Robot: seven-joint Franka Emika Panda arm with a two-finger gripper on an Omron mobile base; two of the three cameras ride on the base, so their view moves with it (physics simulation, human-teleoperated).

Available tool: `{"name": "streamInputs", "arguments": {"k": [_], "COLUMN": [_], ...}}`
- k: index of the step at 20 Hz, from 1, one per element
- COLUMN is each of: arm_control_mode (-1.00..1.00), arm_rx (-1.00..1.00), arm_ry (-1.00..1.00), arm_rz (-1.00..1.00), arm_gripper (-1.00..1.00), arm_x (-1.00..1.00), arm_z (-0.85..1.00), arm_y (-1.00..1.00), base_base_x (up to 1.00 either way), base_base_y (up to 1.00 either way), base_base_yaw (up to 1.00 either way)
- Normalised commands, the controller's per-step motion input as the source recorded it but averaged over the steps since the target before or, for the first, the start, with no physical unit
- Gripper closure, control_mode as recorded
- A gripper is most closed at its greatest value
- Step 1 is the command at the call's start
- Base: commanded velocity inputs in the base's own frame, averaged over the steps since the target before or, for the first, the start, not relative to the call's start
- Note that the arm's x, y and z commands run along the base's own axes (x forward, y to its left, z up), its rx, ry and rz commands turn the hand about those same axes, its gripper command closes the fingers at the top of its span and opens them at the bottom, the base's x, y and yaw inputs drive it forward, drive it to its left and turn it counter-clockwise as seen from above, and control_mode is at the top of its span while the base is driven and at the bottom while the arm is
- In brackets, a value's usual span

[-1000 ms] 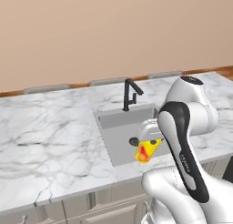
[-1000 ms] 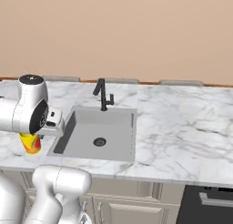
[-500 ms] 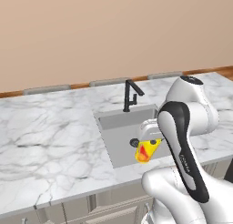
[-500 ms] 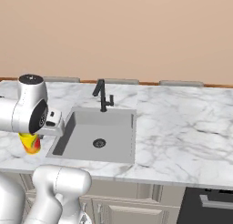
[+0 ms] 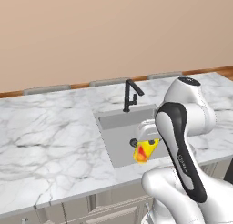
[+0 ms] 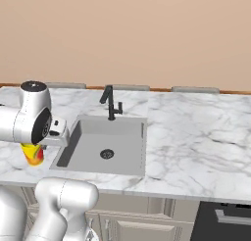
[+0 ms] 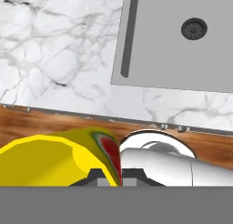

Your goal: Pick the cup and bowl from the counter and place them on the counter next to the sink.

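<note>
The tool [image 7: 110,175] pinches the cup [image 5: 144,150] by its rim, hanging it above the desk [image 6: 196,137] just beside the sink [image 6: 105,142], apparently to set it down there.

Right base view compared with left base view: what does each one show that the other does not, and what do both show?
The right base view alone shows a dark appliance front below the counter at lower right. Both views show the red-orange patch low on the cup. Both show the cup hanging under the shut gripper, the sink, its black faucet and the marble counter.
</note>
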Motion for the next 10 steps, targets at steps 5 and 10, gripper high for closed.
{"name": "streamInputs", "arguments": {"k": [5,10], "arm_control_mode": [-1.0,-1.0], "arm_rx": [0.0,0.0], "arm_ry": [0.0,0.0], "arm_rz": [0.0,0.0], "arm_gripper": [1.0,1.0], "arm_x": [0.46,0.5], "arm_z": [-0.04,0.0], "arm_y": [0.27,0.31], "base_base_x": [0.0,0.0], "base_base_y": [0.0,0.0], "base_base_yaw": [0.0,0.0]}}
